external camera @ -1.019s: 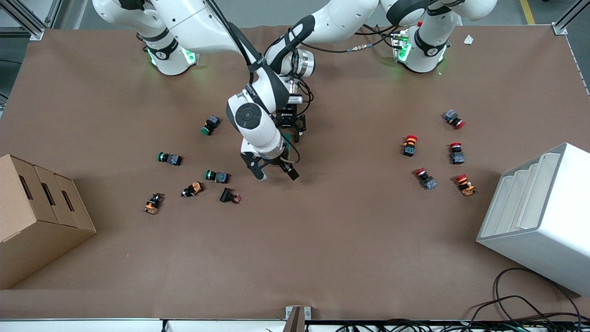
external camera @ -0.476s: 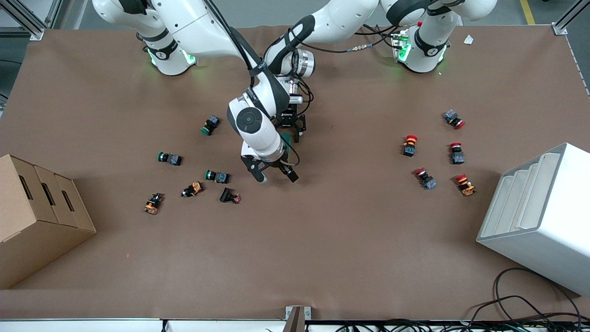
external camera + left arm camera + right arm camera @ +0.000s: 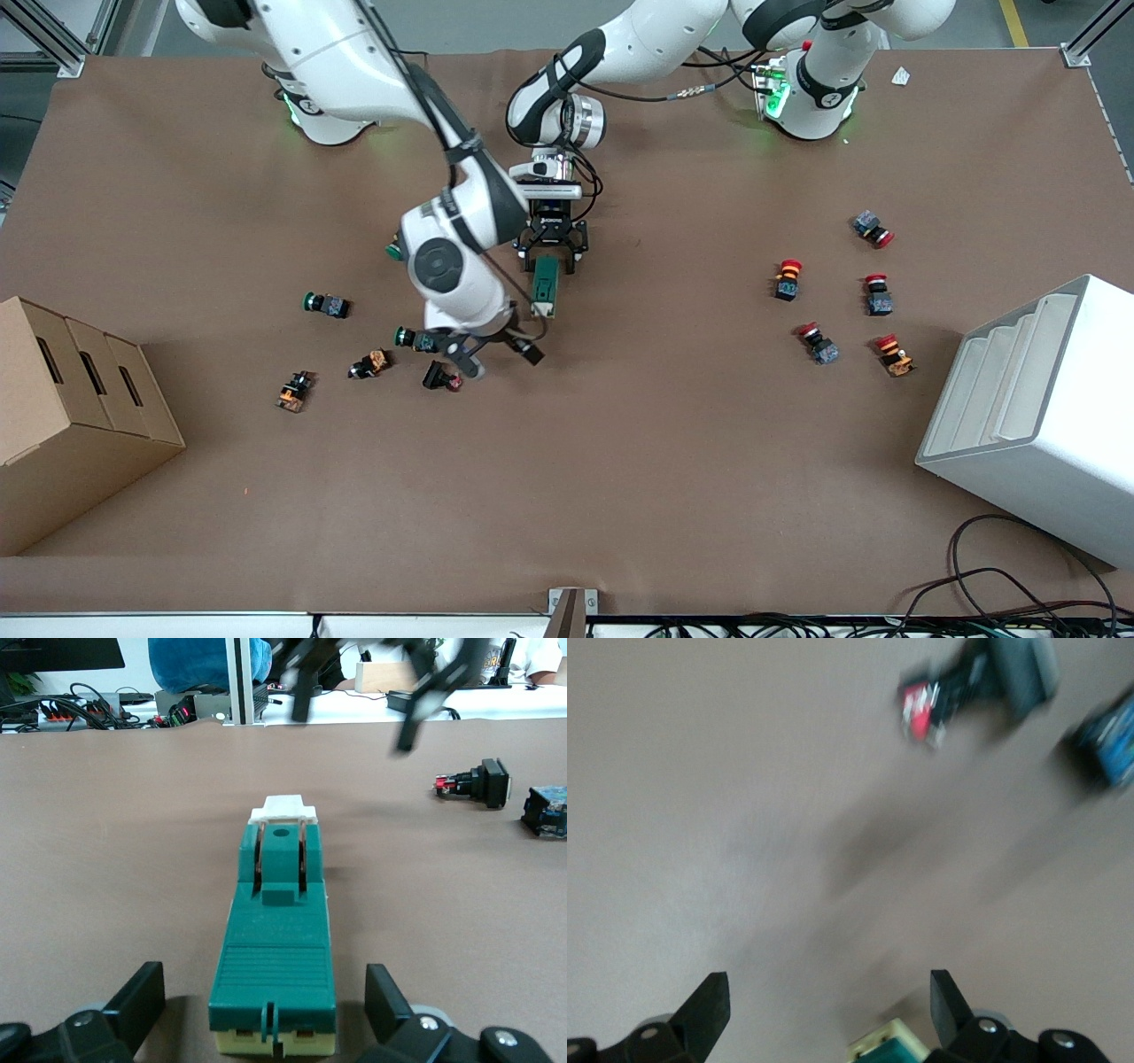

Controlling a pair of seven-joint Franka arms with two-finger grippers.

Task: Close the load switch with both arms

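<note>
I see the load switch point(image 3: 544, 286) lying flat on the bench point(image 3: 620, 461) near its middle, its long axis running toward the front camera. In the left wrist view the load switch point(image 3: 276, 970) is a dark green block with its white lever piece point(image 3: 283, 809) at the end away from that camera and a cream end face nearest it.

The left gripper point(image 3: 554, 252) sits at the end of the switch nearer the arm bases. Its fingers point(image 3: 392, 1004) are spread, one on each side of the green body, with a visible gap on both sides, so I read no contact there.

The right gripper point(image 3: 494, 353) hangs over the bench just beside the lever end of the switch, toward the right arm's end, its fingers point(image 3: 951, 1005) spread and holding nothing. A corner of the switch point(image 3: 890, 1048) shows at the edge of the right wrist view.

A black push-button with a red tip point(image 3: 441, 378) lies close by the right gripper, and a green-capped push-button point(image 3: 416, 338) lies beside that.
</note>
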